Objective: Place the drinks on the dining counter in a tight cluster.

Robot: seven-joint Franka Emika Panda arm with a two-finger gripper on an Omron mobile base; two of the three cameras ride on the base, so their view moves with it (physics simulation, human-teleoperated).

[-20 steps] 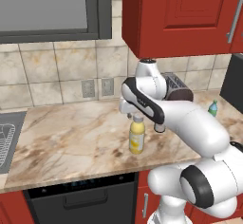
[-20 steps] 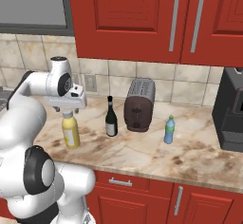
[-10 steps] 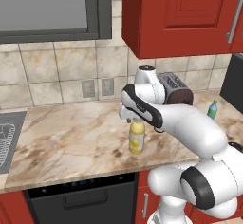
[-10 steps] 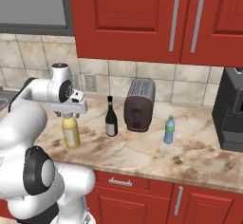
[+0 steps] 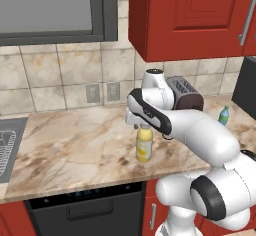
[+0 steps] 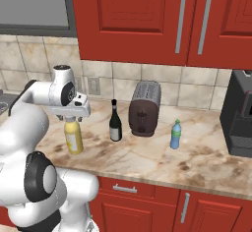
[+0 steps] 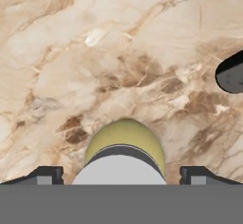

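Gripper (image 6: 73, 119) poised over the stout yellow juice bottle with pale cap (image 6: 74, 136), jaws spread wide to either side of the cap.

At frame centre on the marble worktop (image 6: 197, 159) stand a dark slim-necked wine bottle (image 6: 115, 121), a brown toaster (image 6: 144, 108) and, right of them, a small blue water bottle (image 6: 175, 134); a black coffee machine (image 6: 240, 113) occupies the right edge.

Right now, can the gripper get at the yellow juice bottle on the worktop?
Probably yes. The gripper hangs right over the juice bottle, with its open fingers either side of the pale cap. Nothing stands between them, and the wine bottle stands off to one side.
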